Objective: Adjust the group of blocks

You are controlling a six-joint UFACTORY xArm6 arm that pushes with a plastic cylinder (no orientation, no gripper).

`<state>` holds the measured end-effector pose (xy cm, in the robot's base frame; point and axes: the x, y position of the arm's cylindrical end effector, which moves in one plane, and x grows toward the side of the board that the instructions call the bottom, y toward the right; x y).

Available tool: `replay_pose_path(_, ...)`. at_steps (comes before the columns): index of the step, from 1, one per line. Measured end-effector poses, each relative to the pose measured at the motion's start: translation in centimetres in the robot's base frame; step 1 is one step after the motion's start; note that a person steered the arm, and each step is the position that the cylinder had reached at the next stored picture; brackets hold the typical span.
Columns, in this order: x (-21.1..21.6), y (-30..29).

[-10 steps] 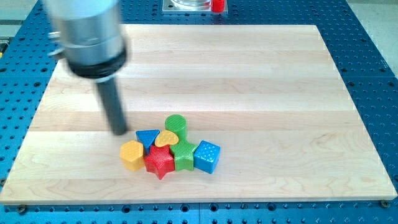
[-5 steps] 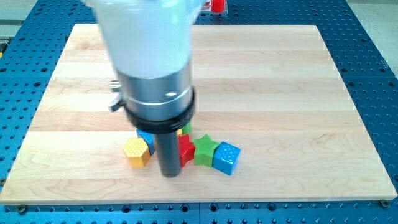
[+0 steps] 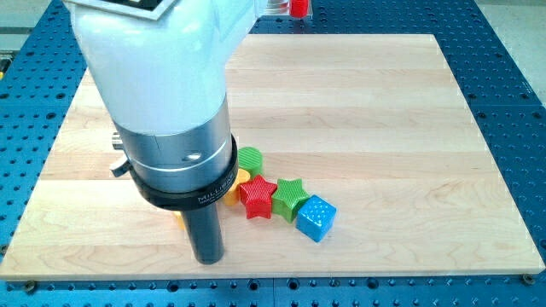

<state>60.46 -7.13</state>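
Note:
My tip (image 3: 207, 259) touches the board near the view's bottom, left of the block group. The arm's body hides part of the group. A red star block (image 3: 258, 197) sits to the tip's right. A green star block (image 3: 292, 196) is next to it. A blue cube (image 3: 315, 218) lies at the group's lower right. A green round block (image 3: 250, 159) is above the red star. A sliver of a yellow block (image 3: 240, 178) shows beside the arm. An orange-yellow block (image 3: 178, 218) peeks out left of the rod. The blue triangle block is hidden.
The wooden board (image 3: 384, 128) lies on a blue perforated table (image 3: 512, 102). A red object (image 3: 299, 8) stands beyond the board's top edge.
My tip has moved down and left from between the blocks to the group's lower left. The red star, green star and blue cube have shifted right. The arm now hides the blue triangle.

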Motion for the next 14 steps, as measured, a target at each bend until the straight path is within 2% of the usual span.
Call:
replay_pose_path(1,-1.2,2.0)
replay_pose_path(2,-2.3,0.6)
replay_pose_path(5,-1.9,-13.7)
replay_pose_path(7,-4.1,-13.4)
replay_pose_path(14,-4.7,-14.7)
